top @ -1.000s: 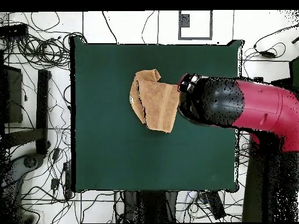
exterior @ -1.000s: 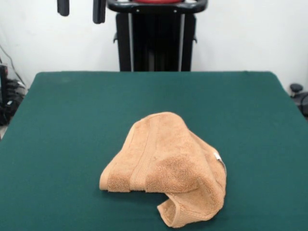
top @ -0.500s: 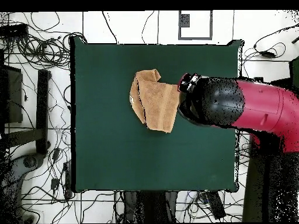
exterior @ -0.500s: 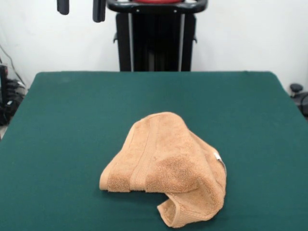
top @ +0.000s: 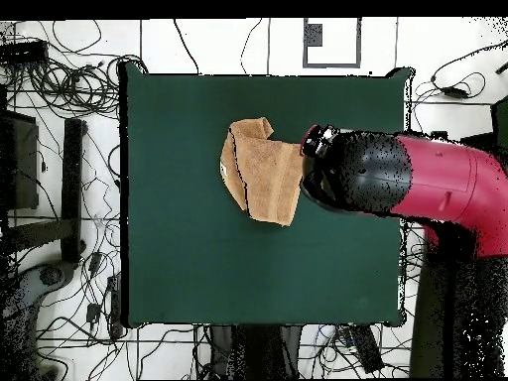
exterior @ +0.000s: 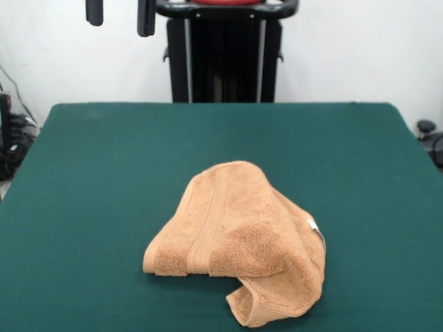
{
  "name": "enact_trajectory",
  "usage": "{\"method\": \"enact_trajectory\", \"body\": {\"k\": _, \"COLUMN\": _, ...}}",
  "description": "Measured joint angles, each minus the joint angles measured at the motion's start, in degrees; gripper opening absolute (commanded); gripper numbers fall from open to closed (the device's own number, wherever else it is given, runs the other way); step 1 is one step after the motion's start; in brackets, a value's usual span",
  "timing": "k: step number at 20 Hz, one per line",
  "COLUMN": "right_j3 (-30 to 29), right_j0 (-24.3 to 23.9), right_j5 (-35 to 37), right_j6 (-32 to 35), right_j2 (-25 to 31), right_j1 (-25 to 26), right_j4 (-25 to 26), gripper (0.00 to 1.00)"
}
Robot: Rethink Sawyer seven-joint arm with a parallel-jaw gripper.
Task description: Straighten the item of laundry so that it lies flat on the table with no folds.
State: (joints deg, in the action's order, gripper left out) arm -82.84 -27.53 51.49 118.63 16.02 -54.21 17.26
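The item of laundry (exterior: 239,238), an orange-tan terry towel, lies crumpled and folded over itself on the green table (exterior: 104,173), toward the near middle. A woven band runs down its left part, a small white tag (exterior: 313,224) sticks out at its right, and one corner curls under at the front. My gripper (exterior: 119,12) shows only as two black fingertips at the top left, high above the table and well away from the towel. It is open, with nothing between the fingers. From overhead, the towel (top: 260,171) lies beside the red and black arm (top: 397,184), which hides the gripper.
The table's edges (top: 127,198) are far from the towel on every side. Cables (top: 60,89) and stands cover the floor around the table. A dark object (exterior: 426,128) stands off the table's right side.
The fingertips at the top edge have shifted a little to the right, and the arm has drifted slightly in the overhead view. The towel has not moved.
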Motion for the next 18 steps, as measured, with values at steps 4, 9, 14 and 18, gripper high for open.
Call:
{"method": "enact_trajectory", "body": {"k": 4, "right_j3": 0.0, "right_j0": 0.2, "right_j5": 0.0, "right_j6": 0.0, "right_j2": 0.0, "right_j1": 0.1, "right_j4": 0.1, "gripper": 1.0}}
{"method": "enact_trajectory", "body": {"k": 9, "right_j3": 0.0, "right_j0": 0.4, "right_j5": 0.0, "right_j6": 0.0, "right_j2": 0.0, "right_j1": 0.8, "right_j4": 0.2, "gripper": 1.0}}
{"method": "enact_trajectory", "body": {"k": 14, "right_j3": 0.0, "right_j0": 0.6, "right_j5": -0.1, "right_j6": 0.0, "right_j2": 0.0, "right_j1": 2.5, "right_j4": 0.3, "gripper": 1.0}}
{"method": "enact_trajectory", "body": {"k": 18, "right_j3": 0.0, "right_j0": 0.7, "right_j5": -0.1, "right_j6": 0.0, "right_j2": 0.0, "right_j1": 4.3, "right_j4": 0.4, "gripper": 1.0}}
